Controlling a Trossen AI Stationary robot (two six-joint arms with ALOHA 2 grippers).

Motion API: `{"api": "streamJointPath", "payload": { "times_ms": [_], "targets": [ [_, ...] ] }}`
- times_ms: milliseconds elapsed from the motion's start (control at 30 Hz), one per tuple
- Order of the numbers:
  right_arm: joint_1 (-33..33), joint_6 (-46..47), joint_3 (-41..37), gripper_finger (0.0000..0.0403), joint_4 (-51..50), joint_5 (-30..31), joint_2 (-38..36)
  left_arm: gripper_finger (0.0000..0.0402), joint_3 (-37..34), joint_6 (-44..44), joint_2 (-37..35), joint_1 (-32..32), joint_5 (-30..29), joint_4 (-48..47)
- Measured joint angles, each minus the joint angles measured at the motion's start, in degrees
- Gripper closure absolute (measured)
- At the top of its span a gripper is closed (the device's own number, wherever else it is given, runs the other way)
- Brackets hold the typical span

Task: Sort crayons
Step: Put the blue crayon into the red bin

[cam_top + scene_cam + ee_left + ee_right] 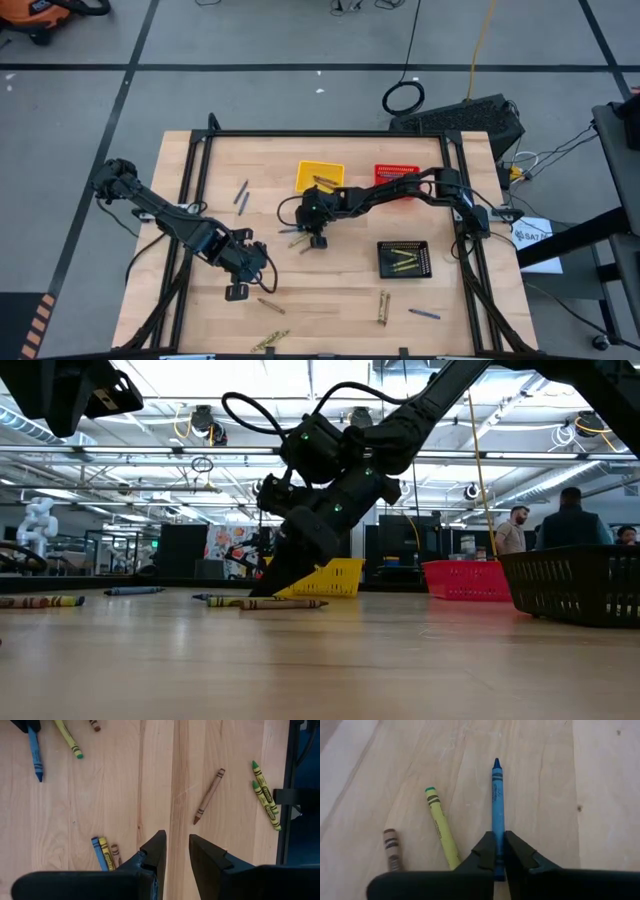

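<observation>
My right gripper [316,240] stands at the table's middle, its fingers slanting down to the wood [272,588], shut on a blue crayon [496,795]. A yellow crayon [441,827] and a brown crayon [392,849] lie flat beside it. My left gripper [237,291] is open and empty [176,840] over bare wood at the near left. A brown crayon [209,796], two olive crayons [265,795] and a blue crayon [35,755] lie ahead of it. My right gripper pinches the blue crayon near its blunt end [498,837] between its two fingers. The fingers slant down from above. The crayon points straight ahead from the fingertips, level along the table top; whether it is lifted off the wood, I cannot tell.
A yellow basket [320,177] and a red basket [397,175] stand at the far middle. A black basket [404,258] holding crayons stands at the right. Loose crayons lie at the far left [241,195] and along the near edge [270,340], [383,307], [424,313].
</observation>
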Motion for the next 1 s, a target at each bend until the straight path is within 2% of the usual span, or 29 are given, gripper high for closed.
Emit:
{"api": "streamJointPath", "payload": {
  "times_ms": [433,600,733,1000],
  "targets": [
    [1.55,-0.2,-0.13,0.0402,-5.29,-1.16,-8.51,0.0314,0.0,-0.08,0.0,0.0,0.0,-0.09],
    [1.15,-1.44,-0.06,0.0402,-13.66,-1.02,-14.42,0.0314,-0.02,-0.26,0.0,0.0,0.0,-0.08],
    [1.11,-2.25,-0.05,0.0402,-21.39,3.3,-19.73,0.0314,-0.04,-0.11,0.0,-0.02,0.0,-0.06],
    [-0.53,-1.38,-0.05,0.0403,-35.0,3.49,-29.03,0.0314,-0.07,-0.04,0.0,-0.02,0.0,-0.04]
  ]
}}
